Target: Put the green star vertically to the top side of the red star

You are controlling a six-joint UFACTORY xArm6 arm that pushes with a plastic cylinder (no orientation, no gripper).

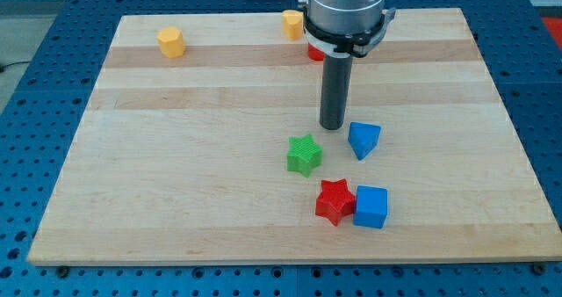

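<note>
The green star [304, 154] lies on the wooden board, up and to the left of the red star [335, 200]. The red star sits near the view's bottom, touching a blue cube [371, 206] on its right. My tip [332, 126] is just above and to the right of the green star, a small gap away, and just left of a blue triangular block [363, 139].
A yellow block [171, 42] lies at the view's top left. Another yellow block [292, 24] sits at the top centre beside the arm's body. A red block [314, 53] is mostly hidden behind the arm. The board's edge [290, 260] runs along the view's bottom.
</note>
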